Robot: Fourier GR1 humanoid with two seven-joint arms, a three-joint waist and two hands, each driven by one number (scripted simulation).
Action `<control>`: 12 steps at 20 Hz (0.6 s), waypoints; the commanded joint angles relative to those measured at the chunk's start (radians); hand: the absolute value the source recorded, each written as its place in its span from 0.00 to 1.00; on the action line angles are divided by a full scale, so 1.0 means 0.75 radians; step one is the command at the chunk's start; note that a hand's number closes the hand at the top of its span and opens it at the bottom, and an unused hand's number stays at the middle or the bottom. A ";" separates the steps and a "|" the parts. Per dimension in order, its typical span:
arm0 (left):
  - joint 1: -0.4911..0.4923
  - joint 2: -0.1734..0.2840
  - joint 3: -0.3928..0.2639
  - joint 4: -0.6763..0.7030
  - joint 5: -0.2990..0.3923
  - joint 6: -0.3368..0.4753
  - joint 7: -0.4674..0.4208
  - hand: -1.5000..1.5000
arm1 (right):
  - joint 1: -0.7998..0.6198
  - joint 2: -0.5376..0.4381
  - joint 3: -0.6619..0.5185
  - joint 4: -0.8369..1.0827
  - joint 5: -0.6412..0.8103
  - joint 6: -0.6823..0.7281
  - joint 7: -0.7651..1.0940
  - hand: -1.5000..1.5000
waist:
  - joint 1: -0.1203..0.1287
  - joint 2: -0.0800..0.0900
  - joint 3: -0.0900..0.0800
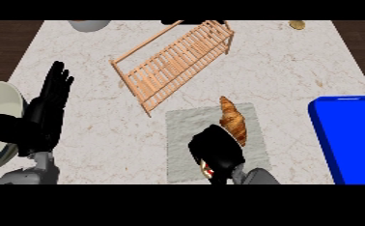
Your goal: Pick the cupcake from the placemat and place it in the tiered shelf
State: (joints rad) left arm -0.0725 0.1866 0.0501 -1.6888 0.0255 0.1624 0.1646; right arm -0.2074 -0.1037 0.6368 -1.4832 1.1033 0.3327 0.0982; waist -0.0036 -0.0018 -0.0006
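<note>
A grey placemat [187, 126] lies on the counter's near middle. My right hand [218, 151] is over its lower part, fingers curled round the cupcake [207, 169], of which only a red and white sliver shows under the palm. A brown croissant [234, 120] lies on the mat just beyond the hand, touching its far side. The wooden tiered shelf [175, 58] stands slantwise farther back, left of centre, apart from the hand. My left hand [49, 105] rests open at the left edge, fingers up.
A blue box [343, 140] sits at the right edge, close to the mat. A grey bowl [90, 25] is at the back left and a small golden object [297, 25] at the back right. Marble counter [292, 75] lies between shelf and box.
</note>
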 commanded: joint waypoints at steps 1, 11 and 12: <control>-0.030 -0.005 -0.002 -0.035 -0.014 0.011 0.055 0.50 | 0.098 0.021 0.002 -0.245 -0.080 0.152 0.041 1.00 | -0.002 -0.001 0.001; -0.022 -0.044 -0.003 0.079 -0.035 0.022 -0.053 0.50 | 0.060 0.137 -0.253 -0.800 -0.548 0.149 0.390 1.00 | -0.020 0.001 0.000; 0.006 0.015 0.040 0.017 0.011 -0.026 -0.011 0.50 | 0.087 0.137 -0.233 -0.914 -0.517 0.153 0.479 1.00 | -0.015 -0.007 0.000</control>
State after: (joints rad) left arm -0.0660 0.1757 0.0555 -1.6763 0.0145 0.1625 0.1502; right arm -0.1479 -0.0130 0.4979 -1.9875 0.7832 0.4534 0.3196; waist -0.0122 -0.0035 -0.0006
